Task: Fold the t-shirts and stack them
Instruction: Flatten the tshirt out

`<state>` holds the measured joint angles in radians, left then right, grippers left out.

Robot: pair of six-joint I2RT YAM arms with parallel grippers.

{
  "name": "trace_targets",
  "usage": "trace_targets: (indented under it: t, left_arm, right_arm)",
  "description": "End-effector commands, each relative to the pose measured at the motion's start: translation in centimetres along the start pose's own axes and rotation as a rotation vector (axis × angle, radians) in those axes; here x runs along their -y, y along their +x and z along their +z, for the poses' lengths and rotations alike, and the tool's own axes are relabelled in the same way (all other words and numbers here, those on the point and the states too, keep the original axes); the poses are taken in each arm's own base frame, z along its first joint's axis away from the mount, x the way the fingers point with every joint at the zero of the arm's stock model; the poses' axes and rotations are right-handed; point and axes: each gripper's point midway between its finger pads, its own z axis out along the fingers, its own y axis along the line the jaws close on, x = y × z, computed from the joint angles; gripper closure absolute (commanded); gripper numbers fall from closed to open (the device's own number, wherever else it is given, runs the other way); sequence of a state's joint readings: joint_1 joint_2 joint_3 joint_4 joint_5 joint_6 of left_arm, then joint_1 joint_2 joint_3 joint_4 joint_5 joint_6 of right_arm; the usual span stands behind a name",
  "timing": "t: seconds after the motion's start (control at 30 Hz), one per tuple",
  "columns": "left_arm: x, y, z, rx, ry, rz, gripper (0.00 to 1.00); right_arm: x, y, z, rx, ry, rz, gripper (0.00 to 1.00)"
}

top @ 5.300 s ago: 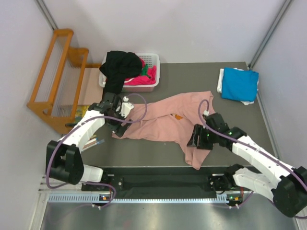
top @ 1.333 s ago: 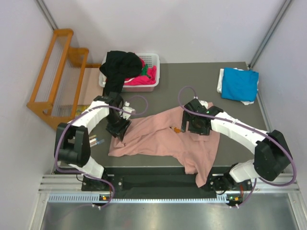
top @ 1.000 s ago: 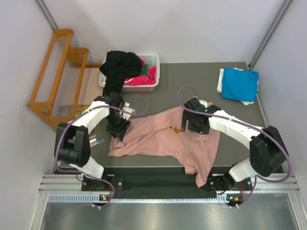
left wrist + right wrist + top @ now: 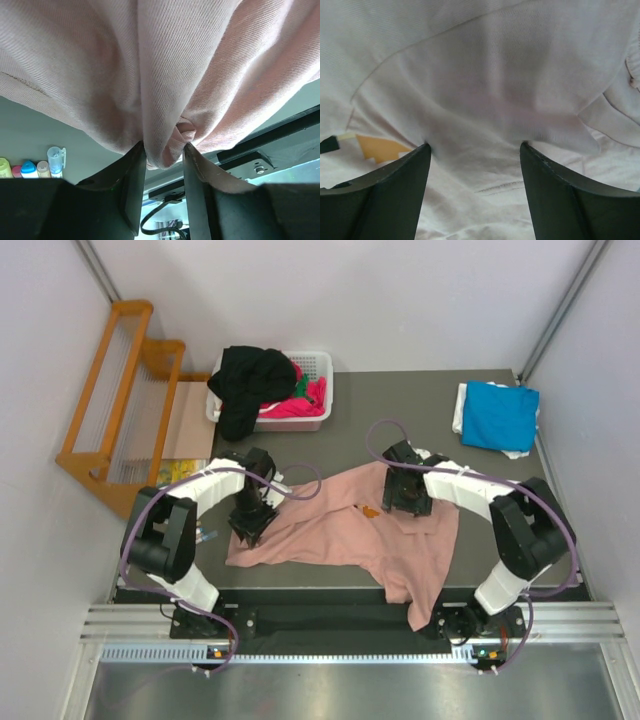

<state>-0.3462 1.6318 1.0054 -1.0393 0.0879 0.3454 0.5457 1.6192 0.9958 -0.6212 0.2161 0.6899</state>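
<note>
Lying spread out on the desk point(image 4: 400, 410) is the pink t-shirt point(image 4: 330, 535). Its small orange print point(image 4: 377, 147) is too blurry to read. The left fingers point(image 4: 136, 160) are squeezed on a bunched fold near the shirt's left edge. The right fingers point(image 4: 420, 165) are wide apart, with their tips pressing on the shirt just beside the print.

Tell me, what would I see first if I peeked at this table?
The big pink t-shirt sprawled rumpled across the middle of the table. The left gripper pinches a bunch of its cloth at the left edge, and the right gripper presses down open-jawed beside the orange print. Next, the bright blue t-shirt folded in the far right corner.
</note>
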Motion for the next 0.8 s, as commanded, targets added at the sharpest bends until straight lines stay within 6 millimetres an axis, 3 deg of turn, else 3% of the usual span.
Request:
trace_targets:
  t: [0.0, 0.07, 0.1, 0.2, 0.23, 0.27, 0.33, 0.53, 0.77]
  left_arm:
    - [-0.5, -0.7, -1.0, 0.051, -0.040, 0.000, 0.61]
    - [-0.7, -0.7, -1.2, 0.057, -0.050, 0.002, 0.63]
    - [-0.8, -0.8, -1.4, 0.062, -0.057, 0.004, 0.64]
    - [-1.2, -1.1, -1.9, 0.074, -0.079, 0.003, 0.72]
    - [-1.4, -1.3, -2.2, 0.081, -0.090, 0.002, 0.76]
    - [-1.4, -1.6, -2.4, 0.090, -0.094, 0.001, 0.79]
    - [-1.7, -2.4, -3.4, 0.121, -0.111, -0.005, 0.99]
    - [-3.2, -4.3, -6.1, 0.183, -0.187, -0.016, 1.00]
    - [-3.6, -4.9, -6.6, 0.198, -0.211, -0.022, 1.00]
  right_arm:
    - [0.4, -0.7, 1.9, 0.017, 0.023, 0.002, 0.37]
    - [0.5, -0.7, 2.0, 0.016, 0.023, 0.002, 0.47]
    - [0.5, -0.6, 2.1, 0.016, 0.023, 0.002, 0.65]
    - [0.4, -1.3, 1.7, 0.033, 0.015, 0.012, 0.95]
    - [0.5, -1.4, 1.5, 0.034, 0.017, 0.015, 1.00]
    - [0.5, -1.8, 1.3, 0.045, 0.017, 0.015, 1.00]
    - [0.2, -2.9, 0.1, 0.082, 0.002, 0.026, 1.00]
    - [-0.2, -5.4, -3.4, 0.162, -0.029, 0.026, 1.00]
    - [0.5, -6.0, -5.0, 0.196, -0.025, 0.019, 0.98]
